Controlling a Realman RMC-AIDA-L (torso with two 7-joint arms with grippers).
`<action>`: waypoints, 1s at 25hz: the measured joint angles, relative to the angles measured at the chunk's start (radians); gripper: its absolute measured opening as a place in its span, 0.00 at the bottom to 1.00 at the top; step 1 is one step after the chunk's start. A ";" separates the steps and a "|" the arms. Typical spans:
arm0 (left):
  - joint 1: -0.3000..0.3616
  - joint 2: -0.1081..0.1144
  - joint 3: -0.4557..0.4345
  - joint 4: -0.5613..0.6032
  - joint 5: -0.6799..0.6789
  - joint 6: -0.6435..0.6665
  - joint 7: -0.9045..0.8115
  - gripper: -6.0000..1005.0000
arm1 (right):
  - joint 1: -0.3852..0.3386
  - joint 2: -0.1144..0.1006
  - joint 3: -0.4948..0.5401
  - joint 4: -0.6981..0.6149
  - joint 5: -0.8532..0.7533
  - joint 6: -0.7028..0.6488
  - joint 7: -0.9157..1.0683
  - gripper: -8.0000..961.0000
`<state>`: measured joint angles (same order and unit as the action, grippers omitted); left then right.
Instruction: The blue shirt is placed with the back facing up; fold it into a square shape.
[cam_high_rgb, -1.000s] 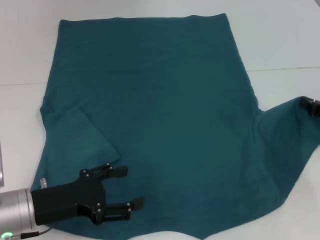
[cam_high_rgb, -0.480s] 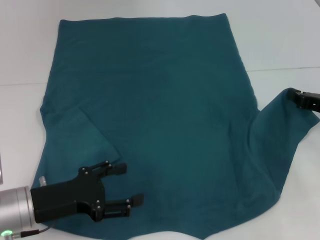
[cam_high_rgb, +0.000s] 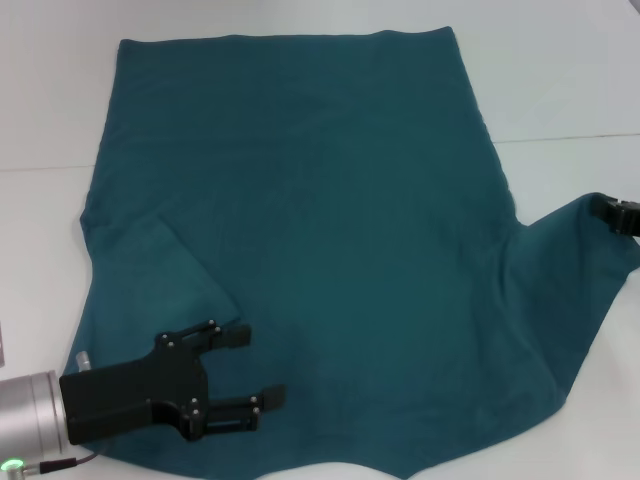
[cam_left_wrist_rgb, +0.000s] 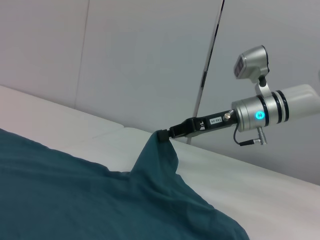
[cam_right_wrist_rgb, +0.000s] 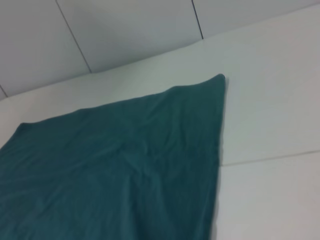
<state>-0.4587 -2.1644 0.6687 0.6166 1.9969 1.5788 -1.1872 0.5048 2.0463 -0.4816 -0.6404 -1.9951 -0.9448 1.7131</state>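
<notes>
The blue shirt (cam_high_rgb: 330, 230) lies spread with its plain back up on the white table (cam_high_rgb: 560, 70). Its left sleeve (cam_high_rgb: 150, 270) is folded inward onto the body. My left gripper (cam_high_rgb: 260, 365) hovers open over the shirt's near-left corner with nothing between its fingers. At the right edge, my right gripper (cam_high_rgb: 618, 212) is shut on the tip of the right sleeve. In the left wrist view the right gripper (cam_left_wrist_rgb: 164, 134) pinches that sleeve tip and holds it raised off the table in a peak. The right wrist view shows the shirt (cam_right_wrist_rgb: 115, 165) and its far corner, with bare table and the wall behind.
A seam line (cam_high_rgb: 570, 137) crosses the white table on the right. A grey object (cam_high_rgb: 3, 345) pokes in at the left edge. Bare table surrounds the shirt at the back and right; a panelled wall (cam_left_wrist_rgb: 125, 60) stands behind.
The right gripper carried the sleeve tip slightly inward and up, then back out toward the right edge. The left gripper barely moved, still open.
</notes>
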 joint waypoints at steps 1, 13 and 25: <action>0.000 0.000 0.000 0.000 0.000 0.000 0.000 0.90 | -0.002 0.000 0.000 0.000 -0.001 -0.001 0.000 0.04; 0.000 0.000 0.002 0.000 0.000 -0.002 -0.024 0.90 | -0.047 0.005 0.016 -0.004 0.004 -0.019 0.005 0.05; 0.000 -0.002 0.000 -0.001 0.000 -0.002 -0.025 0.90 | -0.054 0.000 0.019 -0.005 0.006 -0.007 0.009 0.05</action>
<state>-0.4590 -2.1661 0.6688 0.6159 1.9970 1.5767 -1.2118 0.4511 2.0461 -0.4630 -0.6458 -1.9893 -0.9522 1.7222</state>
